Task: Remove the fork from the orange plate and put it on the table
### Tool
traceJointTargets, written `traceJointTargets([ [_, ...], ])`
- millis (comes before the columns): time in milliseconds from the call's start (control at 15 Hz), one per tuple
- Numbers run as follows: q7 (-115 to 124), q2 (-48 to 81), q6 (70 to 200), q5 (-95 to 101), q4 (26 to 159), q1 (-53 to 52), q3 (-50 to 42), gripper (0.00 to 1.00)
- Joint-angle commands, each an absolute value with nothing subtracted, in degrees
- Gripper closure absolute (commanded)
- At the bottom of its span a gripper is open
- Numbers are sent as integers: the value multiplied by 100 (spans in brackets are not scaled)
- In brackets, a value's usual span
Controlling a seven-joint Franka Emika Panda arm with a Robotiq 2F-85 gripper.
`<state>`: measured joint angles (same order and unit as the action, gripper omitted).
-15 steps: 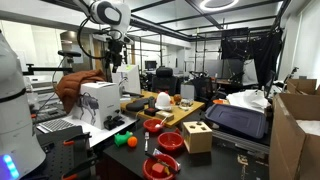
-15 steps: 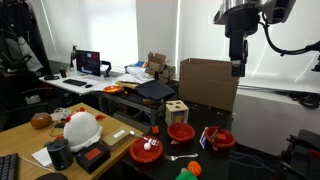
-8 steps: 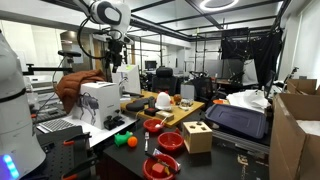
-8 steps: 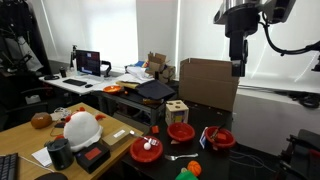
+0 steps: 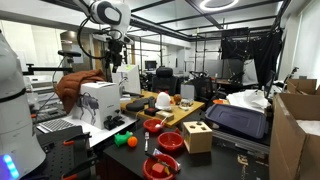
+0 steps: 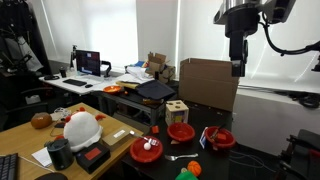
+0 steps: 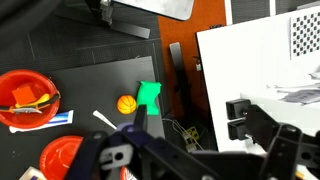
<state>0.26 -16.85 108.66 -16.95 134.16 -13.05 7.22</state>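
The fingers (image 6: 238,68) hang spread wide and empty, high above the tabletop (image 6: 215,160); the fork is too small to be sure of, but a thin pale stem seems to lean out of the orange plate (image 5: 155,125), at 5 o'clock from them in an exterior view. The approach looks to be the step in hand: move across to the plate, then down, turn the fingers across the handle and pinch where it clears the rim, so the plate stays put. Bare tabletop lies beside the dishes, yet the wooden cube (image 6: 177,109), green toy (image 7: 148,95) and orange ball (image 7: 126,103) crowd it and its edge is near.
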Motion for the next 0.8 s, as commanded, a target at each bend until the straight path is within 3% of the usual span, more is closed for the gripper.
traceJointTargets([
  [0, 8, -1686, 10851, -1715, 13407, -1222, 798, 0],
  [733, -230, -1216, 11450, -1123, 13063, -858, 607, 0],
])
